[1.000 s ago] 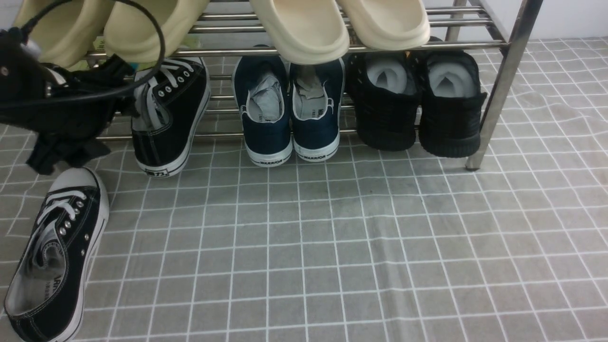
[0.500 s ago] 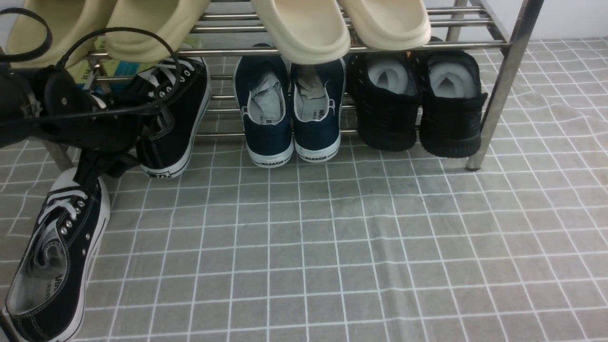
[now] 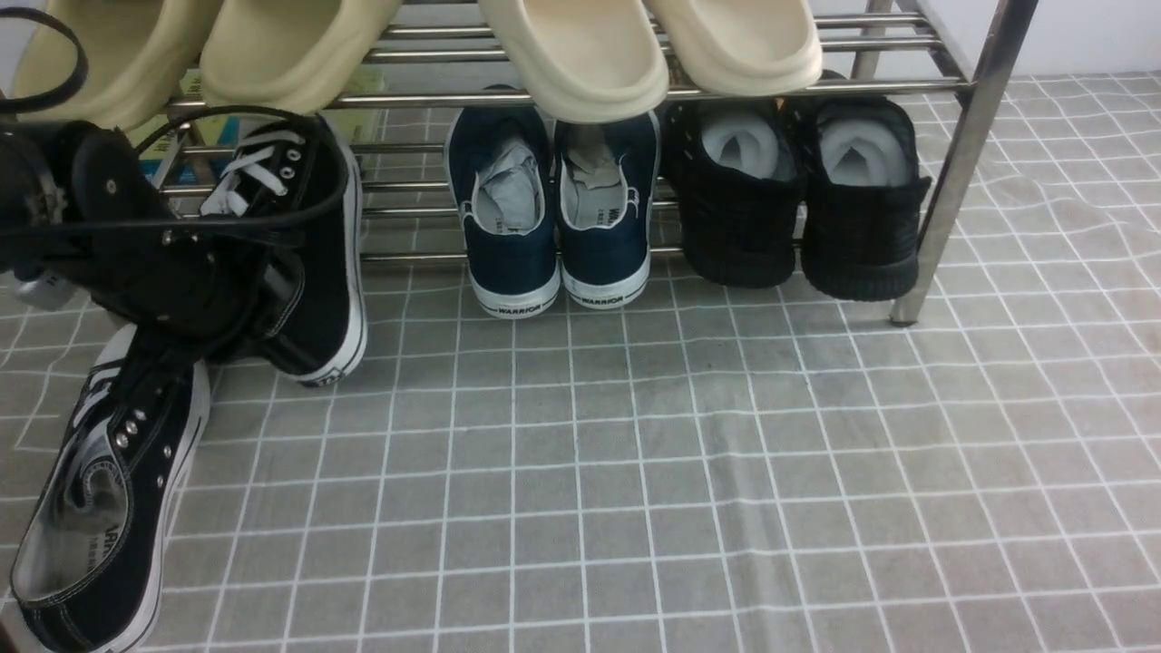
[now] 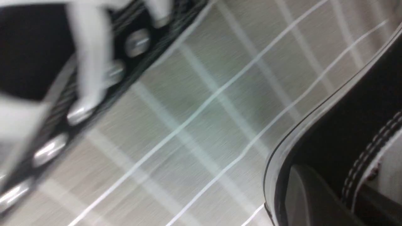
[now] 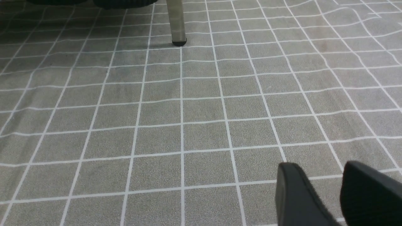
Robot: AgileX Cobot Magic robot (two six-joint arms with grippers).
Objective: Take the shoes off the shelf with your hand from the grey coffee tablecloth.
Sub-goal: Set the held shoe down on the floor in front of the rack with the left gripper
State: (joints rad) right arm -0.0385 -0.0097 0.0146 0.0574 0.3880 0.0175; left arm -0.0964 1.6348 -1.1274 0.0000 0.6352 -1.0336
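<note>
One black canvas sneaker (image 3: 100, 490) lies on the grey checked tablecloth (image 3: 635, 472) at the front left. My left gripper (image 3: 272, 281) is shut on the heel collar of the second black sneaker (image 3: 313, 245), which is held sole down at the lower front edge of the steel shelf (image 3: 961, 181). In the left wrist view a finger (image 4: 307, 197) presses the shoe's black side (image 4: 339, 131), and the other sneaker's eyelets (image 4: 78, 78) show blurred. My right gripper (image 5: 326, 188) is slightly open and empty over the cloth (image 5: 188, 110).
Navy WARRIOR sneakers (image 3: 553, 218) and all-black knit shoes (image 3: 798, 199) stand on the lower tier. Cream slippers (image 3: 580, 45) sit on the upper tier. A shelf leg (image 5: 176, 22) stands ahead of my right gripper. A black cable (image 3: 227, 213) loops over the left gripper.
My left gripper moved down onto the second sneaker and closed on its heel. The sneaker has come forward off the lower bars.
</note>
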